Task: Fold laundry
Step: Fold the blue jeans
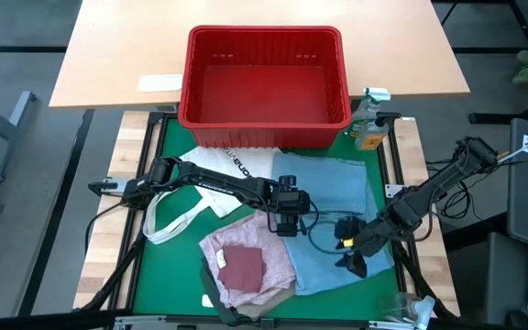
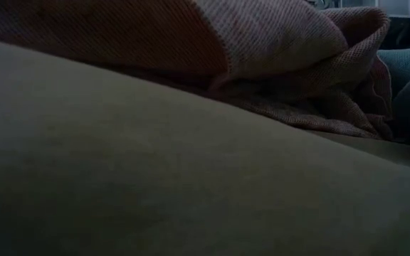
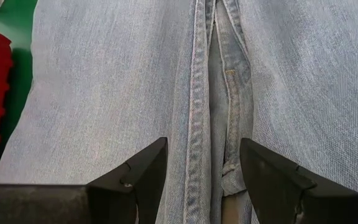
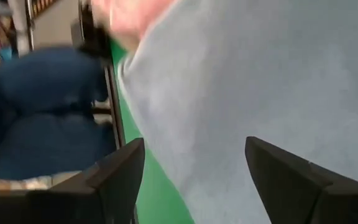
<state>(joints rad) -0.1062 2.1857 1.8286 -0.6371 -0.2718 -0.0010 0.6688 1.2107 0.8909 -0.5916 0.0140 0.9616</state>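
While both the left gripper [image 3: 204, 180] and right gripper [image 4: 194, 180] hang open over the jeans [image 1: 337, 229], any careless pinch may bunch the cloth.

Left arm [image 1: 211, 180] reaching in from table's left edge, stretched nearly flat toward centre, wrist bent down. Left gripper [image 1: 284, 225] pointing down at mid-table; in left wrist view, fingers [image 3: 143, 175] spread wide apart w/ clear gap between, nothing clamped. Right arm [image 1: 436, 187] coming in from right side, elbow raised, forearm angled down & inward toward front-right area. Right gripper [image 1: 353, 264] low near front-right, tilted; in right wrist view, fingers [image 4: 120, 172] standing wide apart, nothing pinched between them. Grippers near each other, not touching.
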